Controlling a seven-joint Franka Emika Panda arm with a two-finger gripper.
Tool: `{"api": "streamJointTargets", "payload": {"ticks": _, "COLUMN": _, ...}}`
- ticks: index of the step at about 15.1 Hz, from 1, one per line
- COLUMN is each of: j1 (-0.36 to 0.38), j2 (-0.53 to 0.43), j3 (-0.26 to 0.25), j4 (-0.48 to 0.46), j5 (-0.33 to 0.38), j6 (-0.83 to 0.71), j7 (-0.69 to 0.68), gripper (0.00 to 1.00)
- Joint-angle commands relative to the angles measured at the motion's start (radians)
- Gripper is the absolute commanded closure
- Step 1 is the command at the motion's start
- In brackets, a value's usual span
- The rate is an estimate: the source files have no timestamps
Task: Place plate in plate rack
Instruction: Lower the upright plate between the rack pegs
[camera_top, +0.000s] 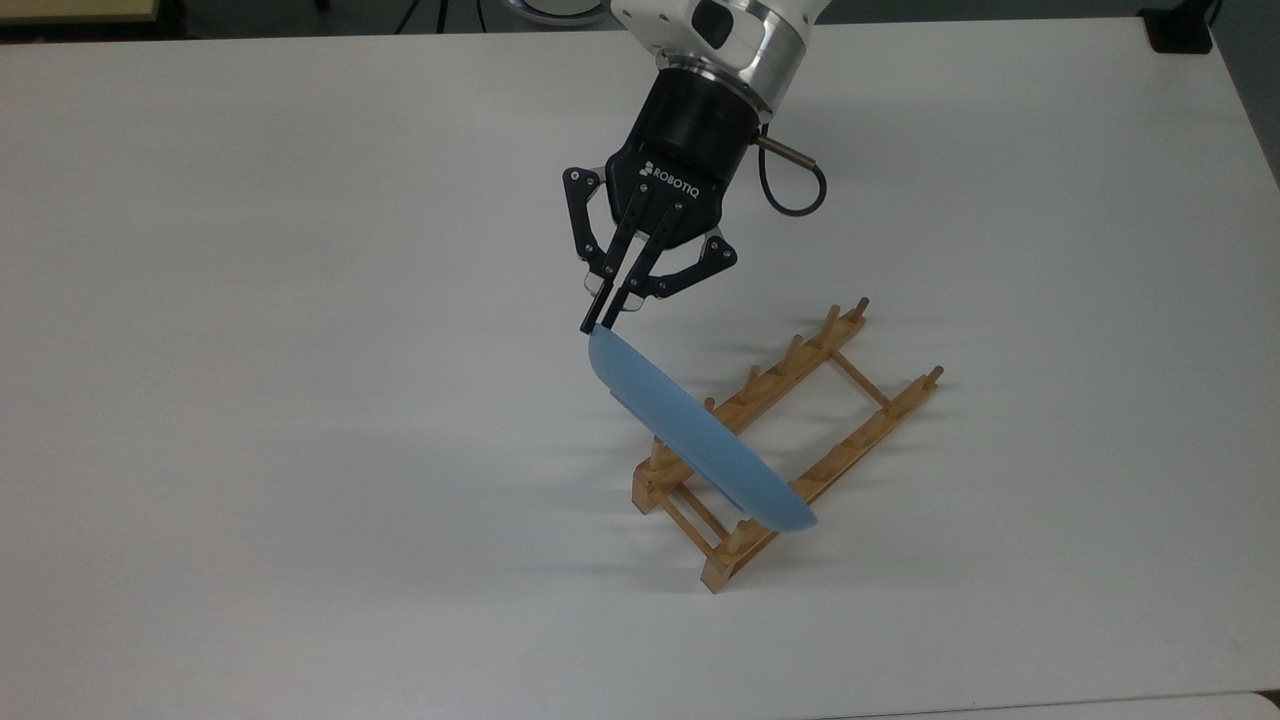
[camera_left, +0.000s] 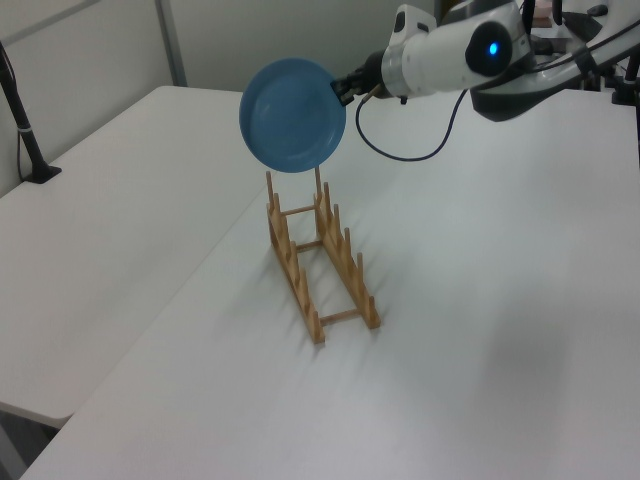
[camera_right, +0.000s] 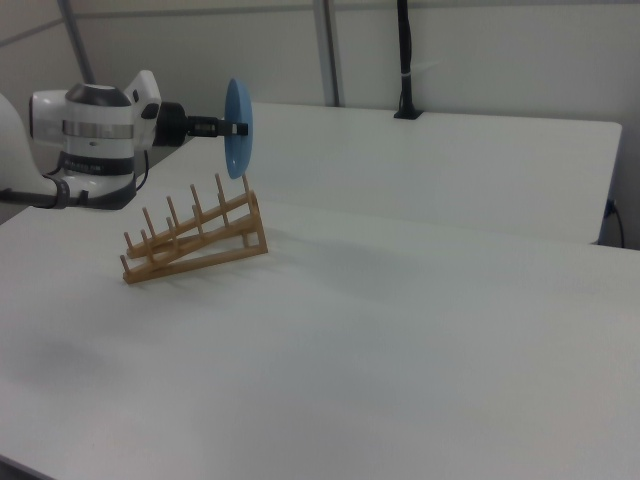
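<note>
My gripper (camera_top: 598, 324) is shut on the rim of the light-blue plate (camera_top: 690, 430). The plate hangs on edge in the air, nearly upright. In the top view it crosses above the lower-left end of the wooden plate rack (camera_top: 862, 428), covering part of both rails. The left view shows the plate (camera_left: 293, 115) hovering over the far end of the plate rack (camera_left: 320, 262), with the gripper (camera_left: 345, 91) on its right rim. Seen edge-on in the right view, the plate (camera_right: 238, 152) floats just above the pegs at the right end of the plate rack (camera_right: 195, 240), held by the gripper (camera_right: 234, 127).
The rack stands on a wide white table (camera_top: 250, 400). A black clamp base (camera_top: 1180, 30) sits at the top view's far right corner. A black post (camera_left: 25, 130) stands at the left view's left edge, and another post (camera_right: 403, 60) rises behind the table in the right view.
</note>
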Motion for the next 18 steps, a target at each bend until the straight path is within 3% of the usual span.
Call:
{"api": "streamJointTargets", "payload": {"ticks": 1, "j1": 0.032, "j2": 0.012, "j3": -0.010, "j4": 0.008, "j5": -0.078, "j6": -0.048, "j7": 0.086, "gripper": 1.00}}
{"api": "streamJointTargets", "payload": {"ticks": 18, "j1": 0.074, "j2": 0.082, "j3": -0.010, "j4": 0.010, "j5": -0.113, "j6": -0.098, "j7": 0.089, "gripper": 1.00}}
